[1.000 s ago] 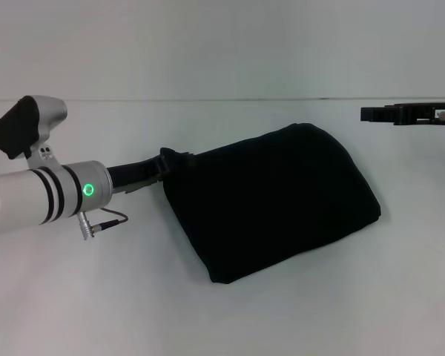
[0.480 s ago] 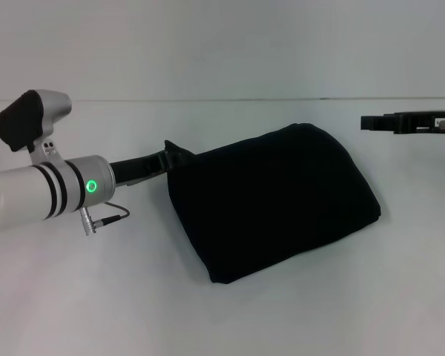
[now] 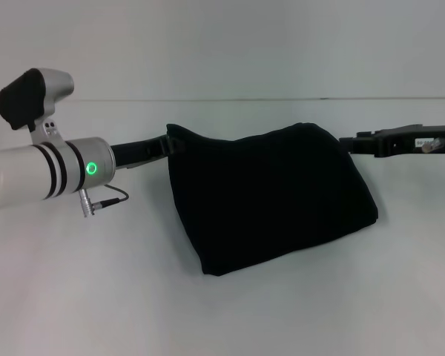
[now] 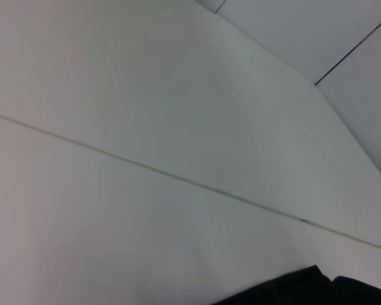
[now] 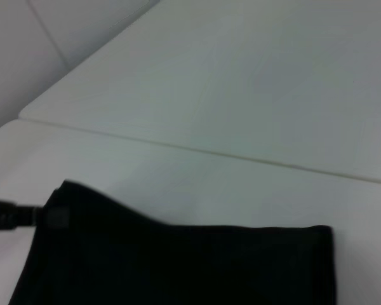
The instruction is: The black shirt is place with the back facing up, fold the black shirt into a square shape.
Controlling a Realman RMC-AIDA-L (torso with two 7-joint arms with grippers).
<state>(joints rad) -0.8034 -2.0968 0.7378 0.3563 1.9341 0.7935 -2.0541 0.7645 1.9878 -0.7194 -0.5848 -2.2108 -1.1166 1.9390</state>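
Although folded down to a compact bundle, the black shirt [image 3: 271,196] is not lying flat: it sits in the middle of the white table [image 3: 96,297] as a rough slanted rectangle, its far edge raised off the surface and its near corner resting on the table. At the shirt's far left corner a small peak of cloth stands up where the left gripper [image 3: 167,142] meets it; the dark fingers there appear closed on that corner, pinching the fabric, though the cloth hides the tips. Behind that gripper the left arm [image 3: 37,178] runs away from the shirt toward the table's left edge, a white tube with black rings, a green light and a short grey cable. At the shirt's far right corner the right gripper [image 3: 348,142] reaches in level from the right side, its black tip touching or just beside the cloth; whether its jaws are parted or closed cannot be told. From the right wrist view the shirt [image 5: 178,260] shows as a dark sheet with a straight upper fold, the left gripper [image 5: 13,216] at one corner. The left wrist view shows mostly bare table [image 4: 146,190] with a sliver of shirt [image 4: 305,289] at its edge.
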